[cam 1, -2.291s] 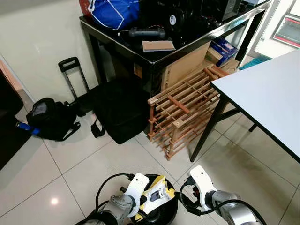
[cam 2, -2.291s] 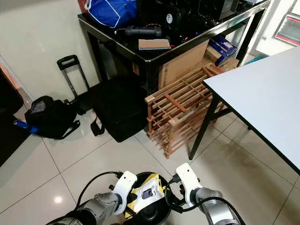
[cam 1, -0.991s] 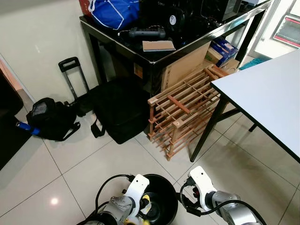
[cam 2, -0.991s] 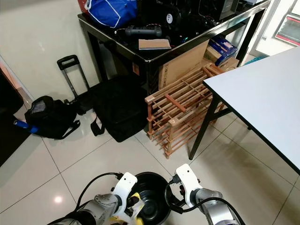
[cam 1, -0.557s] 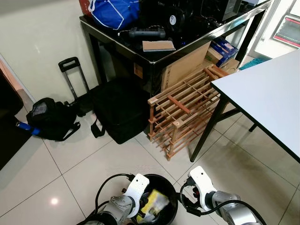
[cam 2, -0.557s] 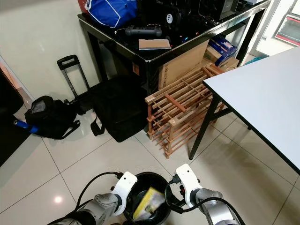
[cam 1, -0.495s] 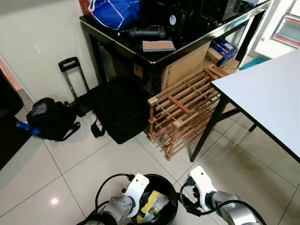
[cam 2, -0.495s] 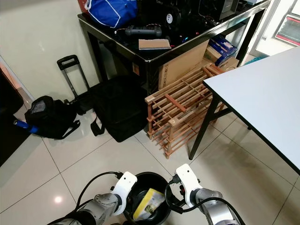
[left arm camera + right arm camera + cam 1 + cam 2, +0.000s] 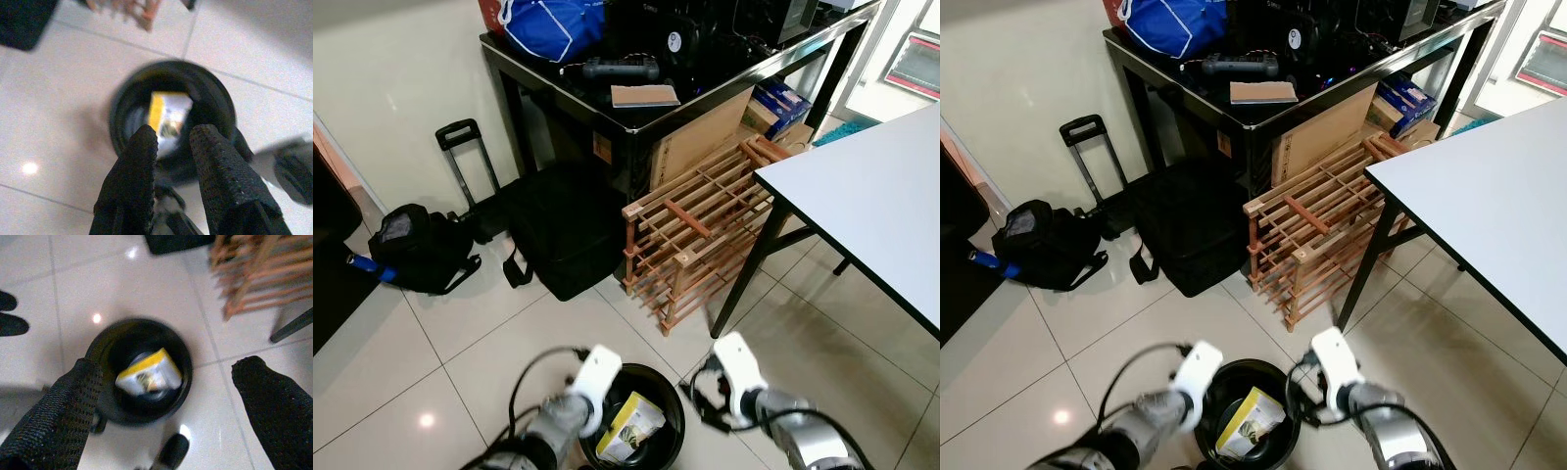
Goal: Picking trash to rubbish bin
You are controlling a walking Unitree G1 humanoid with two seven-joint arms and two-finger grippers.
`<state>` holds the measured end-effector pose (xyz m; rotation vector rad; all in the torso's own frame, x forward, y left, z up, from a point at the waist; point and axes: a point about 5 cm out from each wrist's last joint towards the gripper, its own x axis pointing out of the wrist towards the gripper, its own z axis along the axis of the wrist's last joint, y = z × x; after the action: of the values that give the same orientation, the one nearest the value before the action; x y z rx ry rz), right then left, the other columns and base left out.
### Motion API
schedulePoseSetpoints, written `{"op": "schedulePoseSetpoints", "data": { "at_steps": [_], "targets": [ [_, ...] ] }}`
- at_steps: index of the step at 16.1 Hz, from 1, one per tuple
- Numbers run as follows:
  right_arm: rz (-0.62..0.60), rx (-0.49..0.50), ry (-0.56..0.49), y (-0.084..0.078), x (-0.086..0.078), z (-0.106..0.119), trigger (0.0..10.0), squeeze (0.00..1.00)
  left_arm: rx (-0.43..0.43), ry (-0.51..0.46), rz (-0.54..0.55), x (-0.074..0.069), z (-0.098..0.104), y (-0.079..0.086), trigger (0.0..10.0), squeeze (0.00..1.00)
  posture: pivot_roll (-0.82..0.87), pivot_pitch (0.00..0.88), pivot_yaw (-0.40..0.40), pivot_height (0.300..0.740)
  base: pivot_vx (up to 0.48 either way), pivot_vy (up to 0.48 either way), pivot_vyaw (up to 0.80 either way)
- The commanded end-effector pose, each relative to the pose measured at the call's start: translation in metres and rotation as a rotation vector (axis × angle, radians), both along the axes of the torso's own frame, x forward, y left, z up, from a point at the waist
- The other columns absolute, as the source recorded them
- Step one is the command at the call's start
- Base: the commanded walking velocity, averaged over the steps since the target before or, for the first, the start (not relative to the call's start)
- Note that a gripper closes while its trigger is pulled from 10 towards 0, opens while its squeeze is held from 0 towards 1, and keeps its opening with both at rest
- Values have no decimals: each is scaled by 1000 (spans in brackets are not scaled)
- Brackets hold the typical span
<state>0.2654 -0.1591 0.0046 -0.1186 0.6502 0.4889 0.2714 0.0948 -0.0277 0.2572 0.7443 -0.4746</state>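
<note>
Hovering over the black rubbish bin (image 9: 171, 115), the left gripper (image 9: 172, 139) has its two black fingers (image 9: 142, 147) close together with a narrow gap, nothing between them. Right gripper (image 9: 171, 387) is spread wide, one finger (image 9: 73, 396) over the bin's rim on one side and the other finger off past the opposite side, also holding nothing. Both wrist views are motion-blurred, so fine detail is soft.

The trash, a yellow-and-white packet (image 9: 149, 372), lies inside the bin, leaning against the inner wall, apart from both grippers. Printing on it is probably a label; too blurred to read.

From the head views the bin (image 9: 651, 421) sits on the tiled floor (image 9: 460, 333) between the two silver arms, left arm (image 9: 563, 416) on its left rim side, right arm (image 9: 754, 401) just beside its right.

Beyond: wooden rack (image 9: 695, 230) leaning under a black table (image 9: 607, 108), black bag (image 9: 558, 225) beside it, backpack (image 9: 416, 245) by the wall, white table (image 9: 871, 191) corner at right.
</note>
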Motion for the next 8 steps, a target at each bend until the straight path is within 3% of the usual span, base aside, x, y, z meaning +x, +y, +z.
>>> {"op": "schedulePoseSetpoints", "data": {
  "at_steps": [1,3,8],
  "targets": [
    [-41,13,-17,-3,2,1,10000,0,3,-19,15,1,1,2,10000,0,-96,143,47,740,0,0,0],
    [-59,23,-69,-3,7,8,10000,0,19,-67,30,8,7,4,10000,0,-99,139,49,740,0,0,0],
    [-145,55,-237,-4,26,29,10000,0,-35,-329,169,42,45,10,10000,0,-89,126,59,740,0,0,0]
  ]
}}
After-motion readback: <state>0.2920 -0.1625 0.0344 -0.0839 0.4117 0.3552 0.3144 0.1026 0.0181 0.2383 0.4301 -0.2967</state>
